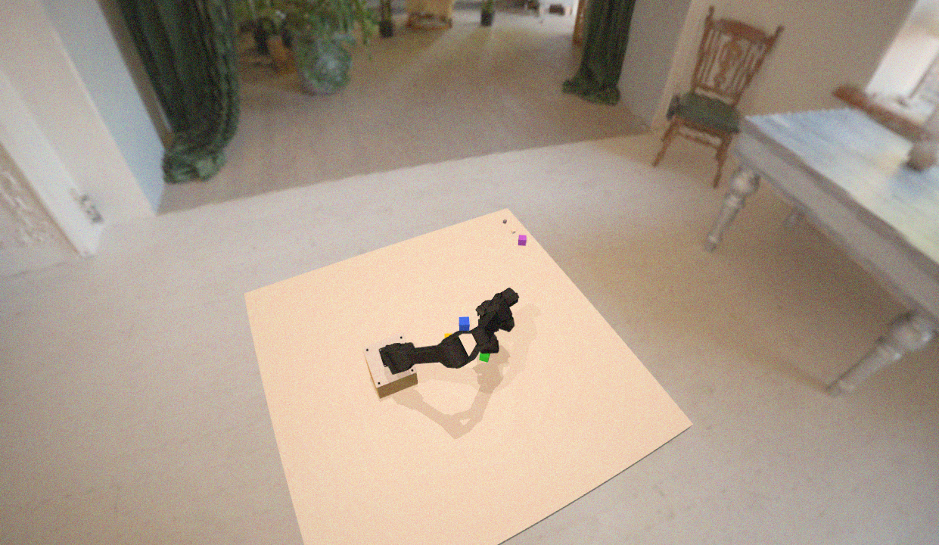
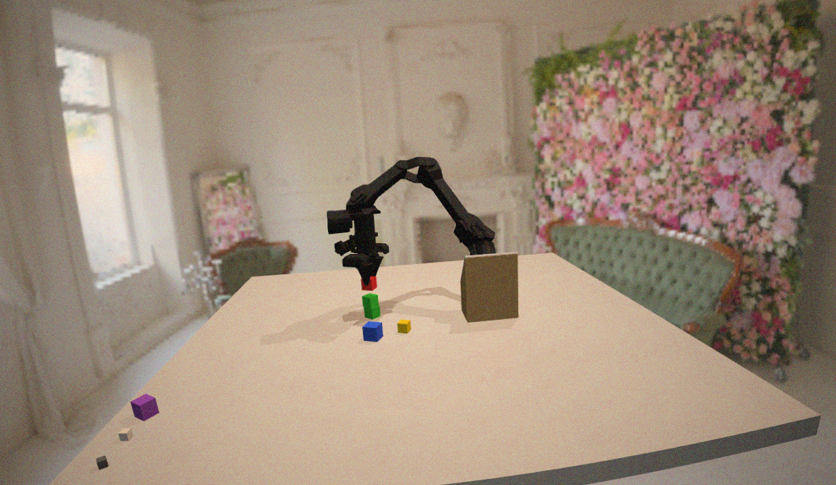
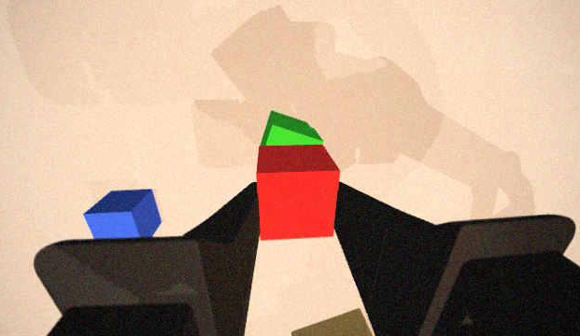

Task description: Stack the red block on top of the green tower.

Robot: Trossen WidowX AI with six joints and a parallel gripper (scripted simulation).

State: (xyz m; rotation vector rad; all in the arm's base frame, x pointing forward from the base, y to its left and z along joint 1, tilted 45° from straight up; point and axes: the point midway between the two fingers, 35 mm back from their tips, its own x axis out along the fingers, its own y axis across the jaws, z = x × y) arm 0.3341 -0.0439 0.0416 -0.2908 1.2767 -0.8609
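The red block [image 2: 370,283] [image 3: 296,201] is held in the air between the fingers of my gripper [image 2: 367,275] [image 3: 297,187], which is shut on it. The green tower [image 2: 371,306] [image 1: 483,356] [image 3: 291,135], two green blocks high, stands upright on the beige table top [image 2: 529,392] [image 1: 391,460]. In the exterior view the red block hangs just above the tower's top with a small gap. In the wrist view the tower's top shows right behind the red block. In the top view the arm [image 1: 452,352] hides the red block.
A blue block [image 2: 372,331] [image 1: 464,324] [image 3: 123,217] and a small yellow block [image 2: 403,326] [image 1: 447,334] lie close to the tower. The arm's brown base box [image 2: 489,287] [image 1: 394,382] stands nearby. A purple block [image 2: 144,406] [image 1: 521,240] and two tiny cubes lie at a far corner.
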